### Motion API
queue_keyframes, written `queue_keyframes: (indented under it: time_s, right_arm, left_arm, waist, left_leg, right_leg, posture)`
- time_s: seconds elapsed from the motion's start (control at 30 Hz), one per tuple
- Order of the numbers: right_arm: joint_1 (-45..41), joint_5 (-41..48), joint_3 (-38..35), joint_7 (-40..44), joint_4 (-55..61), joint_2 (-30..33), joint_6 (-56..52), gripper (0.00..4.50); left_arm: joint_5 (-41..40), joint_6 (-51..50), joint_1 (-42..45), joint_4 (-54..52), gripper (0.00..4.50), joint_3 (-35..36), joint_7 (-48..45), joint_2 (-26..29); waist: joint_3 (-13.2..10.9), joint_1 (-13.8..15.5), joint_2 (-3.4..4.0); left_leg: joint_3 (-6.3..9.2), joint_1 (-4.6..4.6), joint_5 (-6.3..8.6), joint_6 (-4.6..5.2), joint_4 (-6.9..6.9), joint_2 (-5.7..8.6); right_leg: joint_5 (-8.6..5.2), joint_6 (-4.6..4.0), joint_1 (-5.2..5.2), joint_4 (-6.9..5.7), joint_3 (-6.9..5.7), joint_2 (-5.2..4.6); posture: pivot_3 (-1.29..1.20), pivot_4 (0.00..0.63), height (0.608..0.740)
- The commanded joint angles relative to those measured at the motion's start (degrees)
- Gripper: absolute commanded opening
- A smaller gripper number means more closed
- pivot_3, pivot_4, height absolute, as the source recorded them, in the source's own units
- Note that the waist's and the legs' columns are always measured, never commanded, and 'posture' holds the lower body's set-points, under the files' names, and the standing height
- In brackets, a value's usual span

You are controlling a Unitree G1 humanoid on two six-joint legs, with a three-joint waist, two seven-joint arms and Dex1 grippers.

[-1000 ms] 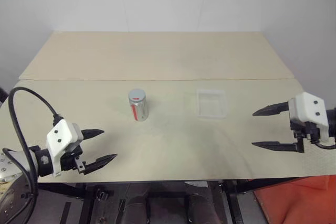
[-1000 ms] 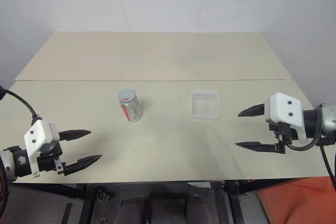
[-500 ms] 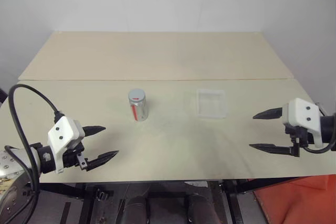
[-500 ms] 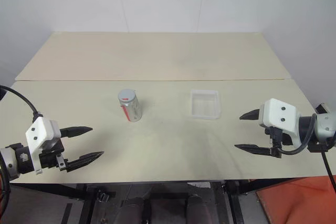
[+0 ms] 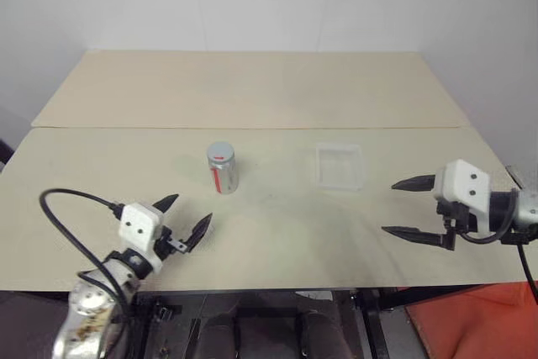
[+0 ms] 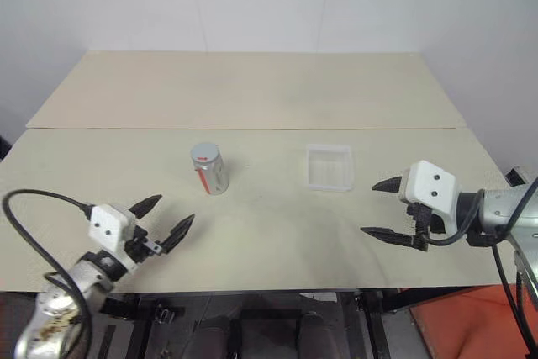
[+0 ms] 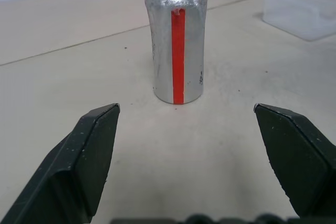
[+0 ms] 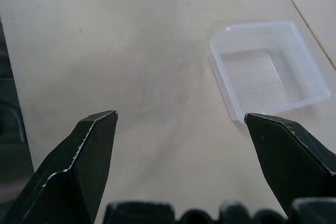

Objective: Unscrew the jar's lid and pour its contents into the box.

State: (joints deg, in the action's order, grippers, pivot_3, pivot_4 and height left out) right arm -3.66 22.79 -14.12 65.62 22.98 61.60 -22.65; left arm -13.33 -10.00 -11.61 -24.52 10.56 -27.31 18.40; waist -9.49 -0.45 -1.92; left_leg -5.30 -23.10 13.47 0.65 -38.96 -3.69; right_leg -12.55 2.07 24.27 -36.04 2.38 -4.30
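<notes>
Your jar (image 5: 223, 171) stands upright near the middle of the surface (image 5: 252, 90), closer to the near edge than to the far one. It is bare silvery metal with one red vertical stripe (image 7: 178, 56) running down its side; you will find no brand, label or legible writing on it, only a few small dark specks beside the stripe that cannot be read. The lid (image 5: 219, 153) is seated on top, grey, with a small red mark. The contents cannot be seen through the metal wall.

The box (image 5: 340, 165) sits on the same surface, well apart from the jar toward the right edge. It is clear plastic, upright, unmarked.

Your left gripper (image 5: 185, 219) is over the near edge toward the left corner, pointing at the jar but short of it; its jaws are spread wide and hold nothing. Your right gripper (image 5: 405, 208) hangs near the right edge, just beside the box without touching it; its jaws are likewise spread wide and hold nothing.
</notes>
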Motion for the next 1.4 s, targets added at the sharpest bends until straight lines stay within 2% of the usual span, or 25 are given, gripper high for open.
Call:
queue_keyframes:
  time_s: [0.03,0.23,0.47,0.63,0.93,1.37,1.4]
  right_arm:
    - [-1.8,0.1,-0.2,-1.4,1.6,-0.4,0.7,4.5]
    - [-0.5,0.8,-0.7,-2.0,4.5,0.0,-1.0,4.5]
    - [0.5,2.3,-2.6,-4.1,7.5,-0.5,-3.6,4.5]
    - [0.2,1.4,-2.9,-6.7,8.2,-1.2,-4.1,4.5]
    - [-1.8,0.8,-1.9,-6.5,7.5,-0.1,-3.4,4.5]
    - [-3.4,0.8,-1.5,-7.3,8.6,-0.4,-4.1,4.5]
    - [-3.3,0.7,-1.6,-7.4,8.6,-0.3,-4.0,4.5]
  left_arm:
    - [2.5,6.9,3.5,4.2,4.46,-1.5,3.1,-2.6]
    - [3.7,13.3,8.5,12.5,4.46,-3.6,2.3,-3.8]
    - [4.2,16.4,12.7,18.6,4.46,-5.6,1.2,-4.1]
    - [5.5,17.8,16.1,22.5,4.46,-7.4,2.5,-5.4]
    - [8.2,21.2,24.3,31.2,4.46,-8.3,7.0,-8.1]
    - [7.1,21.9,26.9,33.0,4.46,-8.6,7.1,-8.4]
    - [7.1,22.1,27.0,33.2,4.28,-8.6,7.1,-8.5]
  waist:
    - [0.0,0.1,0.0]
    - [0.0,0.2,-0.01]
    - [0.0,0.3,-0.01]
    - [0.0,0.4,-0.02]
    - [0.0,0.6,-0.03]
    - [0.0,0.6,-0.03]
    - [0.0,0.6,-0.03]
  left_leg:
    - [0.02,0.0,0.0,0.0,-0.02,0.0]
    - [0.04,-0.05,0.0,0.01,-0.02,0.03]
    - [0.06,-0.07,0.0,0.01,-0.04,0.04]
    - [0.06,-0.08,0.0,0.01,-0.04,0.04]
    - [0.09,-0.09,0.0,0.01,-0.04,0.09]
    - [0.14,-0.14,0.0,0.01,-0.04,0.11]
    - [0.13,-0.14,0.0,0.01,-0.04,0.11]
  right_leg:
    - [0.02,0.01,-0.01,0.0,-0.01,0.01]
    - [0.06,0.07,0.0,0.04,0.0,0.0]
    - [0.09,0.12,-0.01,0.06,-0.01,-0.01]
    - [0.09,0.12,-0.01,0.06,-0.01,0.0]
    - [0.12,0.17,-0.03,0.07,0.0,-0.01]
    - [0.14,0.2,-0.01,0.12,-0.01,-0.02]
    - [0.13,0.2,-0.01,0.12,-0.01,-0.02]
  posture:
    - [0.0,0.15,0.74]
    - [0.0,0.15,0.74]
    - [0.0,0.15,0.74]
    - [0.0,0.15,0.74]
    - [0.0,0.15,0.74]
    - [0.0,0.15,0.74]
    - [0.0,0.15,0.74]
